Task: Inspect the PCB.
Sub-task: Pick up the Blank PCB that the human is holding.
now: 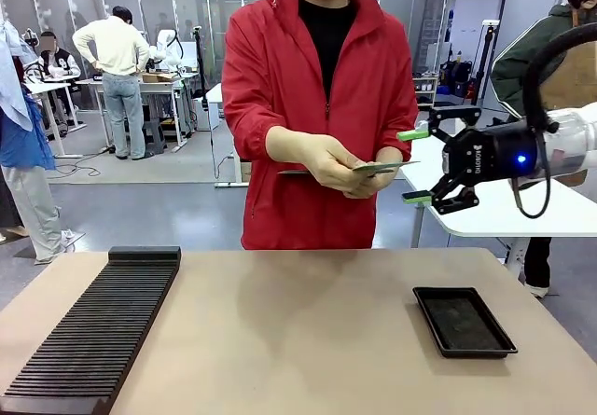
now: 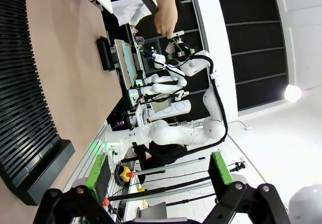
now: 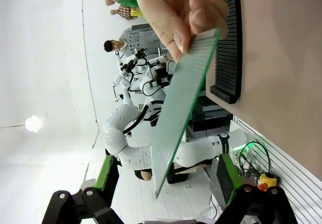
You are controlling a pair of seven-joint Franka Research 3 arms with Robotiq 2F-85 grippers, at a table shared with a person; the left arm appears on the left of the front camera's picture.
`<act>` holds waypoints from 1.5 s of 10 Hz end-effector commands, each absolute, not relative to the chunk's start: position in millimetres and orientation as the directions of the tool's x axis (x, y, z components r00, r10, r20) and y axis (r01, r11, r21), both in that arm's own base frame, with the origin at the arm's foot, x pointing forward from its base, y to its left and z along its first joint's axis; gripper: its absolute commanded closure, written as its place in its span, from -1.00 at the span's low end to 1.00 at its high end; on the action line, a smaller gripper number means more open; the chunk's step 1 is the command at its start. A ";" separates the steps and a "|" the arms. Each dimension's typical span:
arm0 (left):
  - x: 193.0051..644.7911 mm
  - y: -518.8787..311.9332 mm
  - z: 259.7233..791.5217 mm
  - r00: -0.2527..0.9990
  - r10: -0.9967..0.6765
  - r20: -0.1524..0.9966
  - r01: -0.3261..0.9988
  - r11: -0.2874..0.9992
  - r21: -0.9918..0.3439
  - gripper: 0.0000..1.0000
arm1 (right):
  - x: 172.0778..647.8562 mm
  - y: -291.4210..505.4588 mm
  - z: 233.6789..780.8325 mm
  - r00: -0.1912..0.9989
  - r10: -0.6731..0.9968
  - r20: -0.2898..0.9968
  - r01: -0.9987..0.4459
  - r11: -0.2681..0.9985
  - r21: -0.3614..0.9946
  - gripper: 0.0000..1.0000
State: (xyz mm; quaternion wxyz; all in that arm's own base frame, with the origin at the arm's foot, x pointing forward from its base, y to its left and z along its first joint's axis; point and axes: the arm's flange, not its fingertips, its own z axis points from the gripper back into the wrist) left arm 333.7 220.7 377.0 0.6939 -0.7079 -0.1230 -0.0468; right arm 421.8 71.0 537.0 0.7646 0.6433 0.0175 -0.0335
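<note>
My left gripper (image 2: 158,176) hangs open and empty; the rack (image 1: 93,331) lies along the table's left. At the middle, the person's hands (image 1: 345,165) hold the PCB (image 1: 381,167) flat at chest height. Its free end reaches between the spread fingers of my right gripper (image 1: 416,166), pads not touching it. The tray (image 1: 464,322) sits below.

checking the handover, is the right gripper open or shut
Open: the right gripper has its green pads spread wide, with the PCB tip between them, untouched.
</note>
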 end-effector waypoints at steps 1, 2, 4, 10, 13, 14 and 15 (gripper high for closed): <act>331.1 219.2 378.7 0.964 0.115 0.241 0.242 0.003 -0.970 -1.00 | 432.3 84.9 537.6 0.994 -0.031 -0.105 0.108 0.139 0.984 -1.00; 331.1 219.2 378.7 0.964 0.115 0.241 0.242 0.003 -0.970 -1.00 | 433.7 89.8 536.3 0.993 -0.031 -0.112 0.115 0.126 0.985 -1.00; 331.1 219.2 378.7 0.964 0.115 0.241 0.242 0.003 -0.970 -1.00 | 436.3 94.7 536.0 0.992 -0.036 -0.125 0.128 0.120 0.985 -0.90; 331.1 219.2 378.7 0.964 0.115 0.241 0.242 0.003 -0.970 -1.00 | 439.3 96.8 530.5 0.962 -0.014 -0.274 0.274 0.072 0.959 0.22; 331.1 219.2 378.7 0.964 0.115 0.241 0.242 0.003 -0.970 -1.00 | 439.8 98.3 529.5 0.958 -0.007 -0.286 0.286 0.068 0.956 0.77; 331.1 219.2 378.7 0.964 0.115 0.241 0.242 0.003 -0.970 -1.00 | 440.1 97.9 529.6 0.958 -0.008 -0.288 0.288 0.066 0.955 0.99; 331.1 219.2 378.7 0.964 0.115 0.241 0.242 0.003 -0.970 -1.00 | 439.9 97.8 530.0 0.958 -0.006 -0.287 0.287 0.064 0.956 1.00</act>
